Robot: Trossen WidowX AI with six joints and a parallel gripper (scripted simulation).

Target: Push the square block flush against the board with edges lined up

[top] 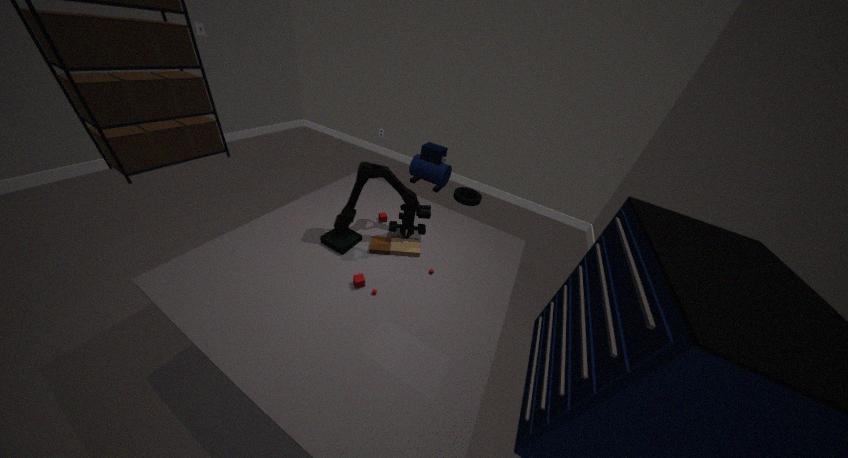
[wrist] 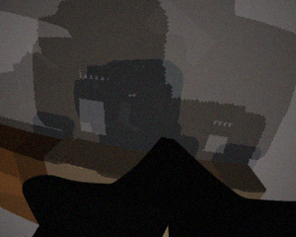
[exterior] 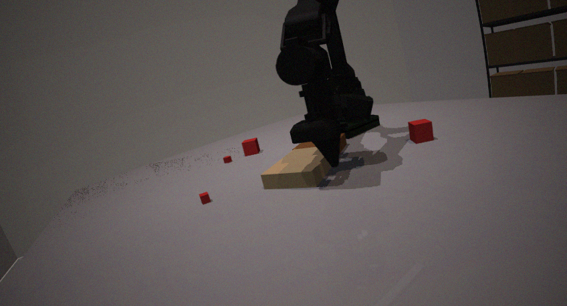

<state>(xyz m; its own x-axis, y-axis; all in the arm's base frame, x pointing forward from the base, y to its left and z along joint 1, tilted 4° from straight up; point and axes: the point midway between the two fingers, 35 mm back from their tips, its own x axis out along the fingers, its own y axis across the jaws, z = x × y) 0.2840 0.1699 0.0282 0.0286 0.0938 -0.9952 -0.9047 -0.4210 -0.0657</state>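
The orange square block (top: 379,245) (exterior: 305,145) (wrist: 1,165) lies flat at one end of the pale wooden board (top: 405,249) (exterior: 290,180) (wrist: 84,173). In the top view their facing sides look in contact, and their near edges look about even; I cannot tell whether they are exactly even. My gripper (top: 406,236) (exterior: 335,165) (wrist: 166,144) is shut and empty. It points down, with its tip low beside the board's long side, the side away from the top camera. I cannot tell whether it touches the board. The arm partly hides the block in the exterior view.
A large red cube (top: 382,217) (exterior: 420,131) lies on the gripper's side of the board. Another large red cube (top: 358,280) (exterior: 251,147) and two small ones (top: 374,291) (top: 431,271) lie on the other side. The arm's base (top: 340,239) stands beyond the block.
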